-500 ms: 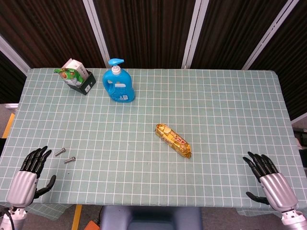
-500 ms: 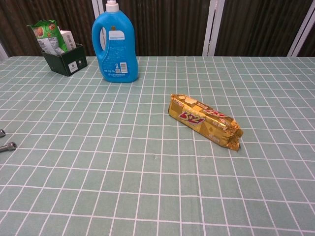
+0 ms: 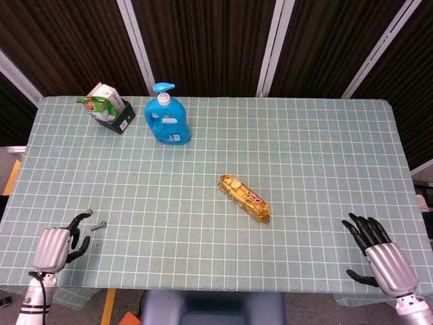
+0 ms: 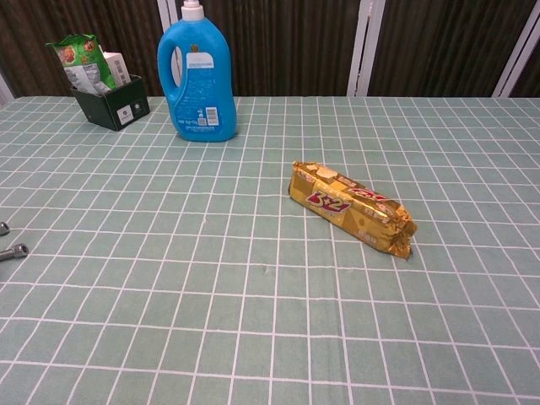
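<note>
Two bolts [image 3: 94,220] lie loose near the table's [image 3: 304,149] left edge, just beyond the left hand [image 3: 59,245], whose fingers curl in, holding nothing. Right hand [image 3: 379,254] rests spread and bare, right of the biscuit pack [image 3: 244,198].

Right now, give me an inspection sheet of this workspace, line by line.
Surface: table under a green cloth with a white grid, flat.
Job's things: two bolts lie near the front left edge, just ahead of the left hand; one is partly hidden by its fingers.
Clutter: gold snack pack lying mid-table; blue detergent bottle upright at the back; black box of packets beside it.
Hands: left hand at the front left edge, fingers curled toward the bolts, holding nothing seen; right hand at the front right, fingers spread, empty.
Cables: one thin cable along the left forearm.
Surroundings: dark slatted wall with white posts behind.
</note>
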Controlling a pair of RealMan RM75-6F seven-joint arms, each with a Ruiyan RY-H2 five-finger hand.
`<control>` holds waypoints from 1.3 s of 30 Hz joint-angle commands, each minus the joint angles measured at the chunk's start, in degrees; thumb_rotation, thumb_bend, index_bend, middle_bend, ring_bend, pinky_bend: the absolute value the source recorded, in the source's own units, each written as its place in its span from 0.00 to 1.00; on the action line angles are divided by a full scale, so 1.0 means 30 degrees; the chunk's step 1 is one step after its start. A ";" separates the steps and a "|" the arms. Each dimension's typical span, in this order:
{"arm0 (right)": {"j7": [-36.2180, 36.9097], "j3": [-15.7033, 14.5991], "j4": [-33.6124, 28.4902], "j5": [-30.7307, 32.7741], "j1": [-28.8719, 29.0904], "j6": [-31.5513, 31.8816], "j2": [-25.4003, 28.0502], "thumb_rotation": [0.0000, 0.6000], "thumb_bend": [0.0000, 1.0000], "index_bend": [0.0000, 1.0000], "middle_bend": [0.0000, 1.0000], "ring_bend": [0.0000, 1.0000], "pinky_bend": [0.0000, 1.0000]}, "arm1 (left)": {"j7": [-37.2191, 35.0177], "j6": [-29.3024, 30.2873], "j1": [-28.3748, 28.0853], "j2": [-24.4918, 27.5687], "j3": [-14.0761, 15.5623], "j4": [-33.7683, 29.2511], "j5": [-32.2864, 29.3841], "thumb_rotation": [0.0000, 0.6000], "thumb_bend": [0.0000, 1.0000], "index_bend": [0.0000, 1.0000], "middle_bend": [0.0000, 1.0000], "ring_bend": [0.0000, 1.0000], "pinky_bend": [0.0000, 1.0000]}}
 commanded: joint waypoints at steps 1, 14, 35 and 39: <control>0.0015 0.0019 0.0013 0.0059 -0.0005 0.0001 0.0007 1.00 0.15 0.00 0.00 0.00 0.00 | 0.1205 -0.1797 -0.0792 -0.1554 -0.0846 0.1892 -0.1857 1.00 0.41 0.38 1.00 1.00 1.00; 0.0114 0.0081 0.0045 0.0184 0.0020 0.0014 0.0051 1.00 0.15 0.00 0.00 0.00 0.00 | 0.1270 -0.4057 -0.1866 -0.3933 -0.2089 0.6446 -0.4414 1.00 0.41 0.41 1.00 1.00 1.00; 0.0003 0.0133 0.0037 0.0326 0.0022 -0.0023 0.0030 1.00 0.15 0.00 0.00 0.00 0.00 | 0.1215 -0.5325 -0.2568 -0.4842 -0.2471 0.8487 -0.5408 1.00 0.38 0.45 1.00 1.00 1.00; 0.0002 0.0151 0.0034 0.0360 0.0010 0.0002 0.0037 1.00 0.15 0.00 0.00 0.00 0.00 | 0.1276 -0.5481 -0.2629 -0.4866 -0.2501 0.8600 -0.5549 1.00 0.38 0.47 1.00 1.00 1.00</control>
